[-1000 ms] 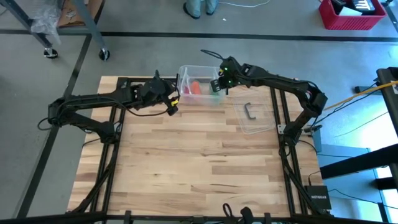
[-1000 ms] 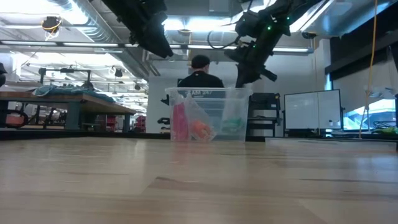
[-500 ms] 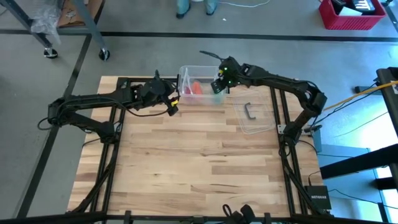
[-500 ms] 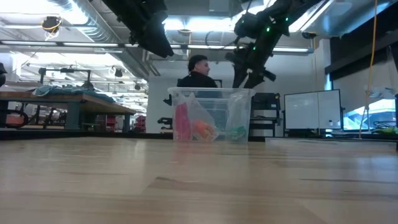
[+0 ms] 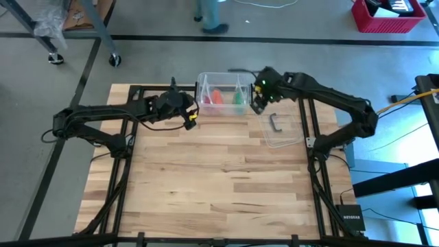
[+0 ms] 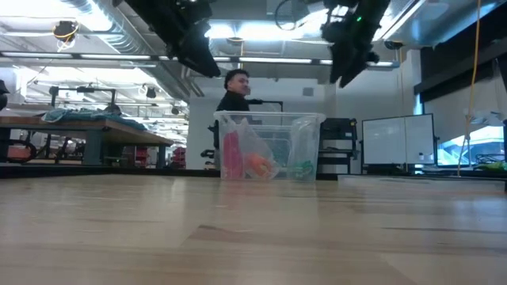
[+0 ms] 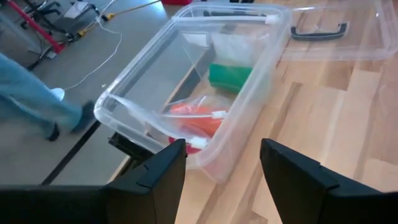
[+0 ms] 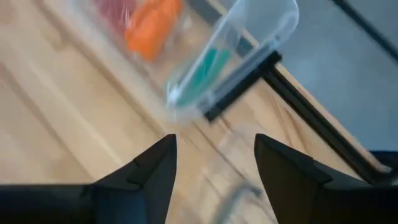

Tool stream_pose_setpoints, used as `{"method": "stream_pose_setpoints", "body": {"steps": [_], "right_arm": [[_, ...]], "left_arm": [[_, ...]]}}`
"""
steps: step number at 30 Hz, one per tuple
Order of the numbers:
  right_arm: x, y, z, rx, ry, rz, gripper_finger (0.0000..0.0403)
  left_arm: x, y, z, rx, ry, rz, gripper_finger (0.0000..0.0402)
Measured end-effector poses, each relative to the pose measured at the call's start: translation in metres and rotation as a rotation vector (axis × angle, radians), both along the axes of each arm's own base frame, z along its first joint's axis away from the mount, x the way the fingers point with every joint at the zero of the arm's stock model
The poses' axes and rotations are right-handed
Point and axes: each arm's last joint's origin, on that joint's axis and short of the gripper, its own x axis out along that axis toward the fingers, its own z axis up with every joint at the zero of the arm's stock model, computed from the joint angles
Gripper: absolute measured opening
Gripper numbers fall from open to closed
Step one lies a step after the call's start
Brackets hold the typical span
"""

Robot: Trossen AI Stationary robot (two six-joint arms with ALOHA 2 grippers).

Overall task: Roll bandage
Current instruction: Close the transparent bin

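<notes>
The green bandage lies rolled on the floor of a clear plastic box at the table's far edge, toward the box's right end. My right gripper hangs open in the air just right of the box and above its rim, with nothing between its fingers. My left gripper waits open at the box's left near corner, also holding nothing.
The box also holds an orange item in a clear bag and a pink one. Its clear lid with a black handle lies flat to the right. A person moves beyond the far edge. Bare wood lies nearer.
My right gripper has risen from over the box's right end and gone toward the table's right edge, past the box wall. The green bandage stays behind on the box floor. My left arm has kept still.
</notes>
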Motion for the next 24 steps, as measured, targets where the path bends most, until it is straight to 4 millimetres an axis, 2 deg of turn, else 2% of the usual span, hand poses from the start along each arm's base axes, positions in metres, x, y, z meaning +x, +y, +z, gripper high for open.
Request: {"method": "stream_pose_setpoints", "body": {"steps": [5,8,11,17,24], "right_arm": [[-0.008,0.042,0.002,-0.065,0.117,0.072,0.0218],[-0.014,0.066,-0.012,-0.085,0.141,0.094,0.0218],[-0.024,0.082,-0.036,-0.089,0.175,0.065,0.0218],[-0.050,0.086,-0.097,-0.052,0.199,-0.101,0.0218],[-0.071,0.068,-0.155,0.019,0.188,-0.265,0.0218]], "left_arm": [[0.001,-0.005,-0.014,0.002,0.013,-0.025,0.0198],[0.001,-0.013,-0.023,-0.005,0.035,-0.052,0.0198],[0.002,-0.021,-0.030,-0.002,0.038,-0.085,0.0198],[0.003,-0.033,-0.039,-0.007,0.042,-0.130,0.0198],[0.001,-0.041,-0.052,-0.047,0.044,-0.133,0.0198]]}}
